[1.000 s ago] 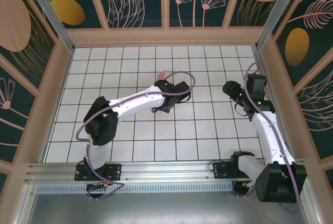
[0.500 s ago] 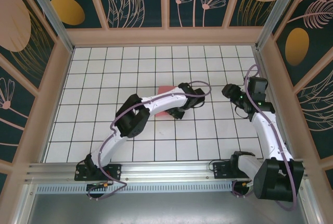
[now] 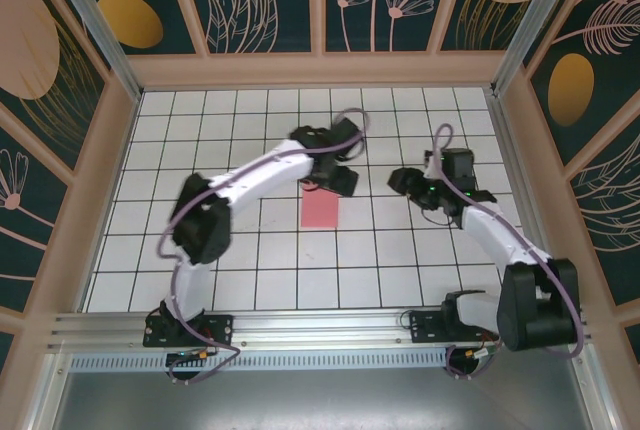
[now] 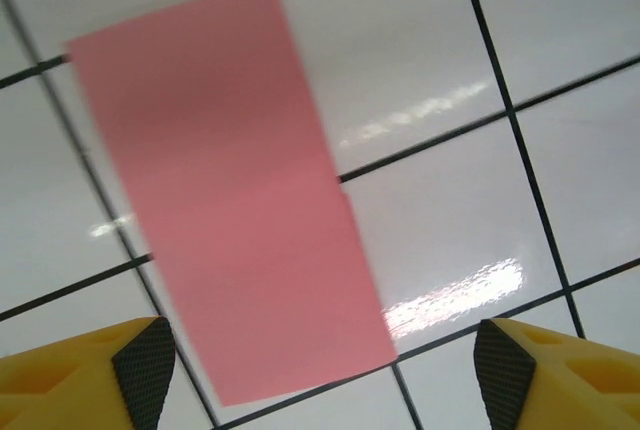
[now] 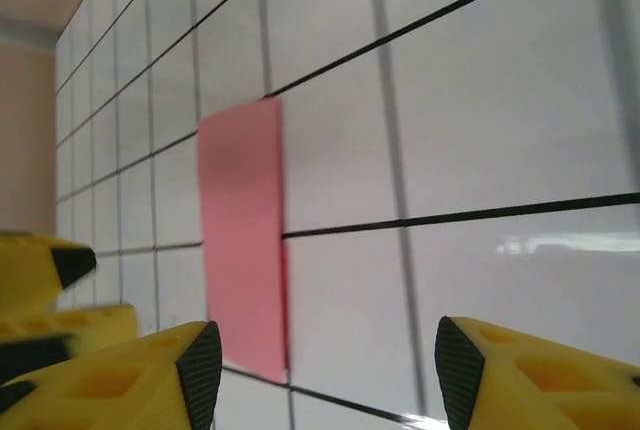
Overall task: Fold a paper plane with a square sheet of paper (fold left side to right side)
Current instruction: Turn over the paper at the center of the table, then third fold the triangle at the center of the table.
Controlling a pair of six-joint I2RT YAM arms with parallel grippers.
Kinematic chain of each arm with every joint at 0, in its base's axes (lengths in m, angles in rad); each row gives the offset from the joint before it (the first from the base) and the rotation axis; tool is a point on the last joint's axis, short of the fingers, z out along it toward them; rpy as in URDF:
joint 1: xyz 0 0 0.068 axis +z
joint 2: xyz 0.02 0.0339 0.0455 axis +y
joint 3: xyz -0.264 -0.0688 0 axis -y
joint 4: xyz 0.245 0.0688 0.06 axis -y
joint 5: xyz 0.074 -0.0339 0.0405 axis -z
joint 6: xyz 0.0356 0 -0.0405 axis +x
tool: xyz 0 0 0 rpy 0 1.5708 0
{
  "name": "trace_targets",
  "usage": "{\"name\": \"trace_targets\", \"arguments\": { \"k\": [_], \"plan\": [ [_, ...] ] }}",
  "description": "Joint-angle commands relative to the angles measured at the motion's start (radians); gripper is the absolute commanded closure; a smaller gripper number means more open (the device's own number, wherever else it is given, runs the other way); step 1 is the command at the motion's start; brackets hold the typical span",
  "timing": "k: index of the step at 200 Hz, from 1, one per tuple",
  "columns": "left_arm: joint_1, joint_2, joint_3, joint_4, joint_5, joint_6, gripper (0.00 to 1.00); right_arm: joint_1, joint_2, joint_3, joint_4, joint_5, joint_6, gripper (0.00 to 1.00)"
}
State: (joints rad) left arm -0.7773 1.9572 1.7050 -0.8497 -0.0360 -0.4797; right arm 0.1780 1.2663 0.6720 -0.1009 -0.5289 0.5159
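The left gripper [image 4: 322,362] has its jaws wide apart and holds nothing. One short end of the sheet of paper [image 4: 230,200] lies between its two yellow fingers [image 4: 140,358]. I cannot tell if the fingers touch the paper.

The right gripper [image 5: 325,365] also has its jaws wide apart, with nothing in them. It is near the right side of the paper, facing it, but not touching it.

The pink paper is now a long thin shape, not a square. It lies flat on the white tiles near the middle of the table [image 3: 150,250]. From above, the left gripper is over the far end of the paper and hides that end.
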Motion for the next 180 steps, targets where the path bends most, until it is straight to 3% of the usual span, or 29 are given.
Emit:
{"name": "trace_targets", "arguments": {
  "k": [1, 31, 67, 114, 180],
  "plan": [
    [0.125, -0.216, -0.252, 0.354, 0.194, -0.062, 0.17, 0.100, 0.108, 0.060, 0.183, -0.045, 0.080, 0.39],
    [0.262, -0.400, -0.583, 0.646, 0.336, -0.161, 0.15, 0.224, 0.309, 0.206, 0.188, -0.007, 0.066, 0.40],
    [0.321, -0.413, -0.755, 0.819, 0.462, -0.206, 0.17, 0.291, 0.505, 0.370, 0.163, 0.012, 0.044, 0.43],
    [0.327, -0.348, -0.796, 0.872, 0.489, -0.210, 0.22, 0.313, 0.662, 0.492, 0.114, 0.038, 0.014, 0.45],
    [0.326, -0.256, -0.807, 0.897, 0.502, -0.215, 0.25, 0.311, 0.742, 0.524, 0.045, 0.064, -0.047, 0.45]
  ]
}}
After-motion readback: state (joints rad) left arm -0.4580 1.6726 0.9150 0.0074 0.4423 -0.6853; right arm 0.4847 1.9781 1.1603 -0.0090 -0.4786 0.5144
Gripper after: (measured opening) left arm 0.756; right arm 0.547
